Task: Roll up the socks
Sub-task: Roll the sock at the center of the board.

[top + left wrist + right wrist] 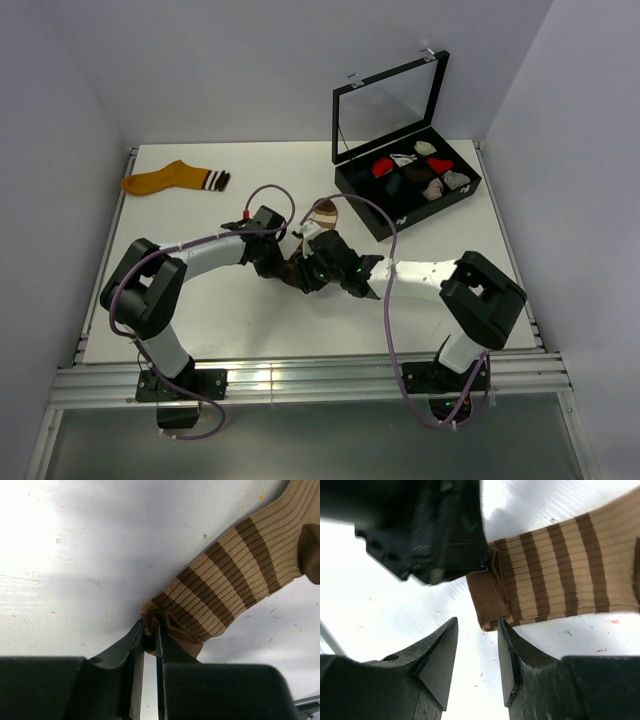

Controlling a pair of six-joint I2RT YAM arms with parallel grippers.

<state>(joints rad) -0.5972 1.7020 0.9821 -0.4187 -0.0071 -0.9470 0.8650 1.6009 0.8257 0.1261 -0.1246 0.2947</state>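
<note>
The brown sock with cream stripes (235, 575) lies on the white table, its cuff end folded over into a short roll (490, 597). My left gripper (150, 630) is shut on the bunched edge of that roll. My right gripper (477, 622) stands open just in front of the roll, its right finger (507, 645) touching the roll's lower corner, with nothing between the jaws. From above, both grippers meet at the sock's rolled end (297, 272), and its brown toe (322, 213) points away. The mustard-orange sock (165, 180) lies flat at the far left, away from both arms.
A black box (400, 222) with its glass lid (390, 105) raised stands at the back right and holds several small sock bundles. The left gripper's body (430, 525) sits close above the right gripper's fingers. White walls enclose the table on three sides.
</note>
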